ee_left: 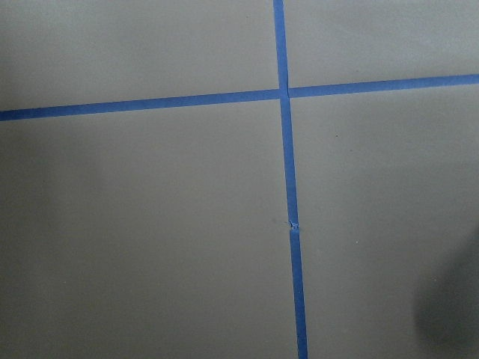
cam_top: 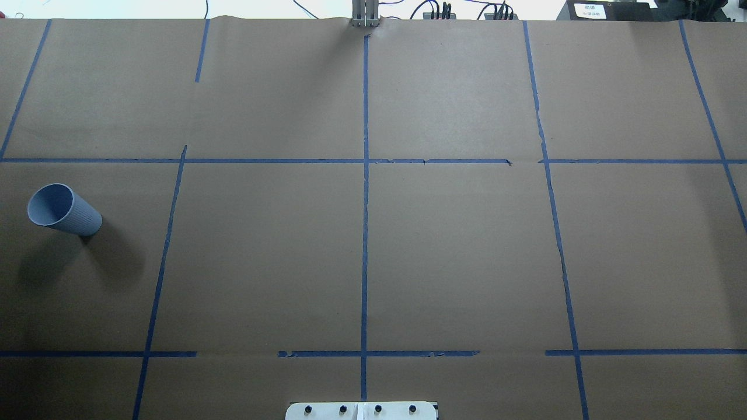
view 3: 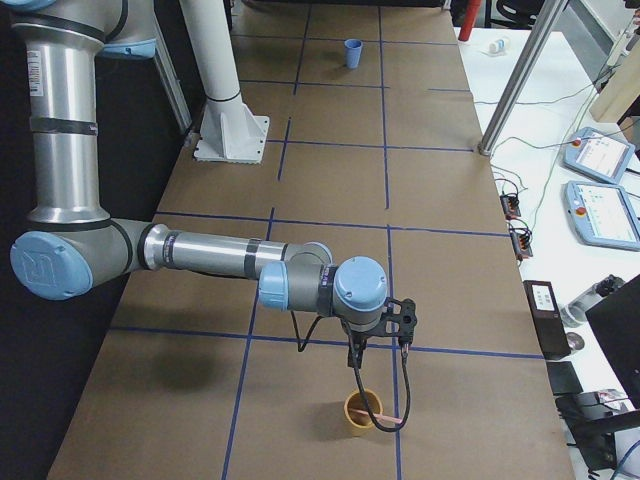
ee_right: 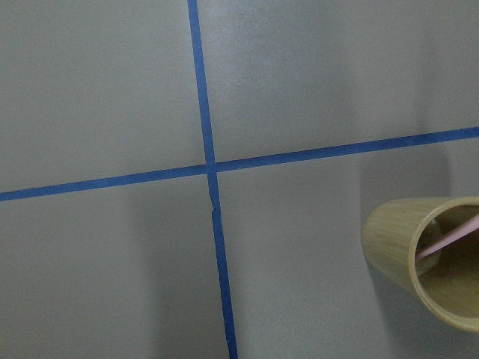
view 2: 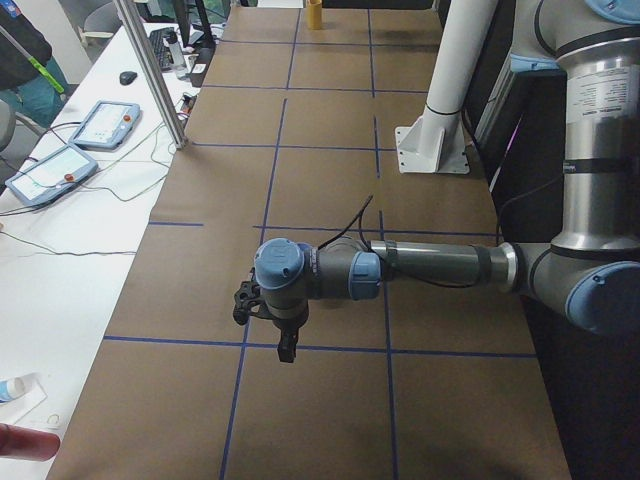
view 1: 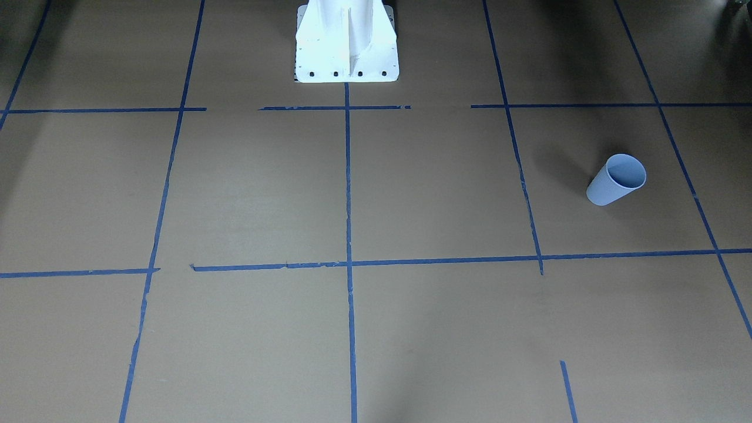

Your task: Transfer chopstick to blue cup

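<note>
Blue ribbed plastic cup (cam_top: 64, 211) upright at the left end of the brown paper-covered desk (cam_top: 455, 251). Left gripper (view 2: 286, 350) over bare paper, fingers' spread impossible to tell. Right gripper (view 3: 355, 362), likewise unclear, above the tan bamboo cup (ee_right: 397, 247) holding the pink chopstick (ee_right: 447, 241), far right.

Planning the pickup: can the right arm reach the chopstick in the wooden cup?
Probably yes: the right gripper hangs close by the open wooden cup, the chopstick leans on its rim, nothing between.
</note>
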You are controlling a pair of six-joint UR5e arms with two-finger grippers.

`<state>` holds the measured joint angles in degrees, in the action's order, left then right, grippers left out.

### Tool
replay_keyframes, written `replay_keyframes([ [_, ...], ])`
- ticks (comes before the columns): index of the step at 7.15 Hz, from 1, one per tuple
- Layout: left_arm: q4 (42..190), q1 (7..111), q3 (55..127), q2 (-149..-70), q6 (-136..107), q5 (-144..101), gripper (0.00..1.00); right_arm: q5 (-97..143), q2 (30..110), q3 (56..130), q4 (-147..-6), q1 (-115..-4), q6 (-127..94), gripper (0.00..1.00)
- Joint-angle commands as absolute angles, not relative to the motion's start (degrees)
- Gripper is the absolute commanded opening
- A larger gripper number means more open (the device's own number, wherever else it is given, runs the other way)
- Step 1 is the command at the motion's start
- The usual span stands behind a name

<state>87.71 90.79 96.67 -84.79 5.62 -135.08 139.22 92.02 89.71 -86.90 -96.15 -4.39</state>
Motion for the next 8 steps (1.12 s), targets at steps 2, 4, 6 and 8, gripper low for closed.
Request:
replay_keyframes([
  [2,87.7,90.8,96.7,-84.8,5.6,-135.1,1.0,139.2,92.1,90.3,-86.7,-96.2,-4.5,1.0],
  [4,87.7,90.8,96.7,-84.8,5.6,-135.1,1.0,139.2,92.1,90.4,-86.6,-96.2,-4.5,1.0],
  [6,87.9,90.8,96.8,-84.8,5.5,-134.9,1.0,139.3,92.1,90.5,-86.6,-96.2,-4.5,1.0],
  [8,88.1,90.6,97.9,-85.3,4.9,-135.2,1.0,139.2,92.1,91.9,-87.1,-96.2,-4.6,1.0],
])
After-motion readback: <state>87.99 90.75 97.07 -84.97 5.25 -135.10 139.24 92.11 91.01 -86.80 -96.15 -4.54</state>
